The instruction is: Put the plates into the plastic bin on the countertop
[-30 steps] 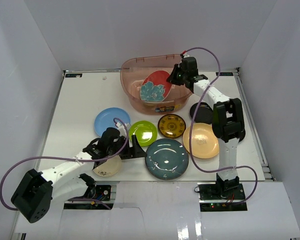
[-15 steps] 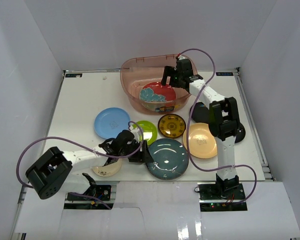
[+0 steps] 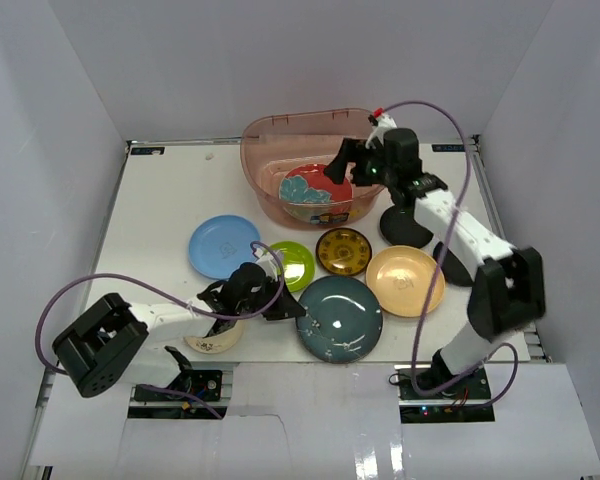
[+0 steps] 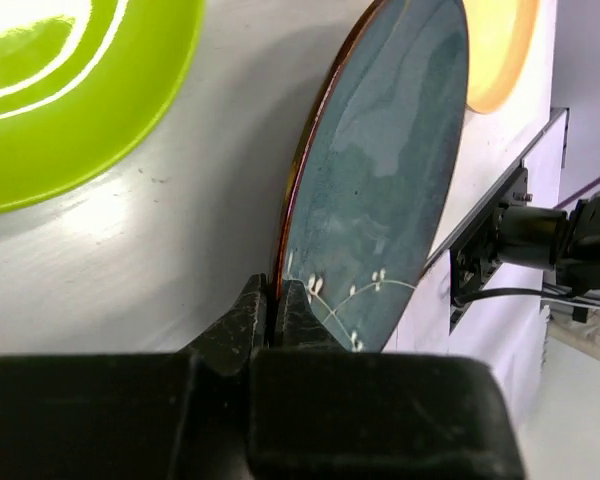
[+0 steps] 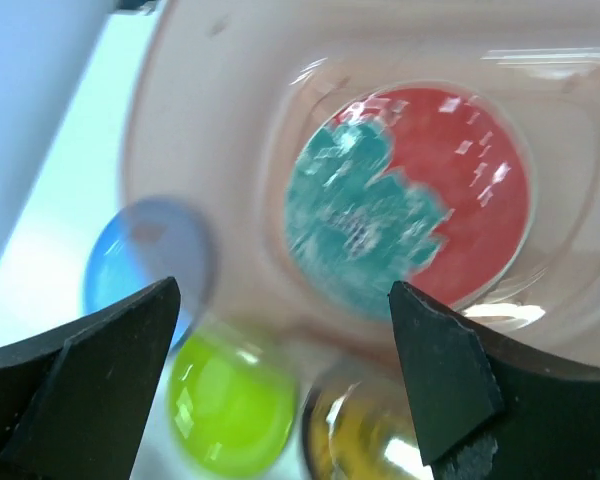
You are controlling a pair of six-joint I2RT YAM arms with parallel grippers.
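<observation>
The plastic bin (image 3: 270,125) stands at the back of the countertop (image 3: 160,200), and the red patterned plate (image 3: 315,190) lies flat inside it. Above the bin's right side my right gripper (image 3: 338,170) hangs open and empty; in its wrist view the red plate (image 5: 420,200) lies below the spread fingers (image 5: 283,290). My left gripper (image 3: 285,305) is shut on the left rim of the large dark teal plate (image 3: 340,318). In the left wrist view its jaws (image 4: 277,300) pinch that plate's brown edge (image 4: 390,170).
On the countertop lie the light blue plate (image 3: 223,245), lime green plate (image 3: 290,263), amber-gold plate (image 3: 343,250), peach plate (image 3: 405,280) and black plate (image 3: 408,225). The cream plate (image 3: 215,335) sits partly under the left arm. White walls close in three sides.
The right gripper let the red plate go; it now lies flat in the bin. The left gripper moved right to the teal plate and shut on its rim, shifting it slightly.
</observation>
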